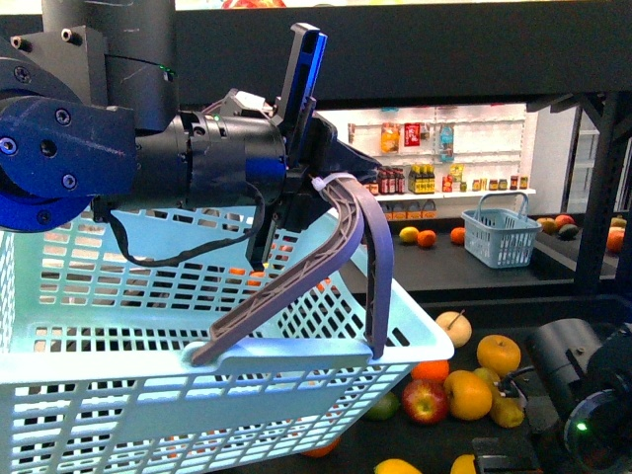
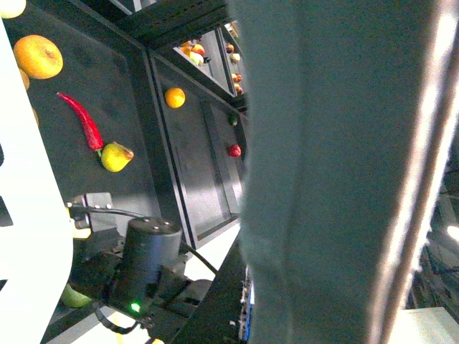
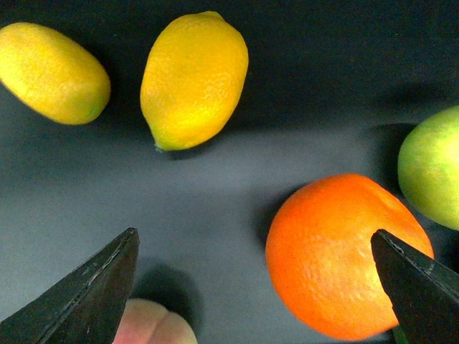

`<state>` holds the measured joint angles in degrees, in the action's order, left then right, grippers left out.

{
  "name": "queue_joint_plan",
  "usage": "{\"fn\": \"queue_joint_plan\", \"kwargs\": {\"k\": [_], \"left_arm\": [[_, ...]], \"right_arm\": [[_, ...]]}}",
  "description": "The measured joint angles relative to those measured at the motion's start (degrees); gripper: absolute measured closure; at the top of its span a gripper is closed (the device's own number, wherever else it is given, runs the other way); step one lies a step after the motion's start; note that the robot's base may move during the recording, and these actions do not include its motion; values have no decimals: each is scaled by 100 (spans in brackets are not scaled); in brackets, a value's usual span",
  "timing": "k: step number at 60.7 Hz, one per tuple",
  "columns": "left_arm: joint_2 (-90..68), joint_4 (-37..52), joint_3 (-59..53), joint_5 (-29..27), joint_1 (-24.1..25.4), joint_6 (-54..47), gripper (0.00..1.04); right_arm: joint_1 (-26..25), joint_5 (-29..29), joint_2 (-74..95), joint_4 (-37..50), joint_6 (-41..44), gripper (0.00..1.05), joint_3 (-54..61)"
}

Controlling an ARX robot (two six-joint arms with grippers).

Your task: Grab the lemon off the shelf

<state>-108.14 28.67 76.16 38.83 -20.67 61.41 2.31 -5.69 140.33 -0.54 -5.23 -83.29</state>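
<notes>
In the right wrist view a yellow lemon [image 3: 193, 79] lies on the dark tier of the shelf [image 3: 179, 186], ahead of my right gripper [image 3: 254, 235]. That gripper is open and holds nothing, its black fingertips [image 3: 107, 272] wide apart and short of the lemon. A second yellow fruit [image 3: 50, 72] lies beside the lemon. My left gripper [image 1: 316, 188] is shut on the grey basket handle [image 1: 296, 276] of a pale blue basket [image 1: 148, 326]. A blurred grey-green surface fills most of the left wrist view and hides those jaws.
An orange [image 3: 337, 251] sits between the right fingers, close to one of them. A pale fruit [image 3: 154, 322] and a green fruit [image 3: 434, 165] flank it. Mixed fruit [image 1: 469, 393] lies on the tier by my right arm [image 1: 592, 415]. A small blue basket [image 1: 501, 232] stands further back.
</notes>
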Motion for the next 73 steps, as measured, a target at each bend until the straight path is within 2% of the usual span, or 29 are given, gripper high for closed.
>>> {"fn": "queue_joint_plan", "kwargs": {"k": [34,60,73], "left_arm": [[0,0,0,0,0,-2,99],[0,0,0,0,0,0,99],[0,0,0,0,0,-2,99]], "right_arm": [[291,-367,1906,-1427,-739,7,-3067],[413,-564,2835,-2179,-981,7,-4465],[411,-597,3069,-2282,-1034,7,-4780]]}}
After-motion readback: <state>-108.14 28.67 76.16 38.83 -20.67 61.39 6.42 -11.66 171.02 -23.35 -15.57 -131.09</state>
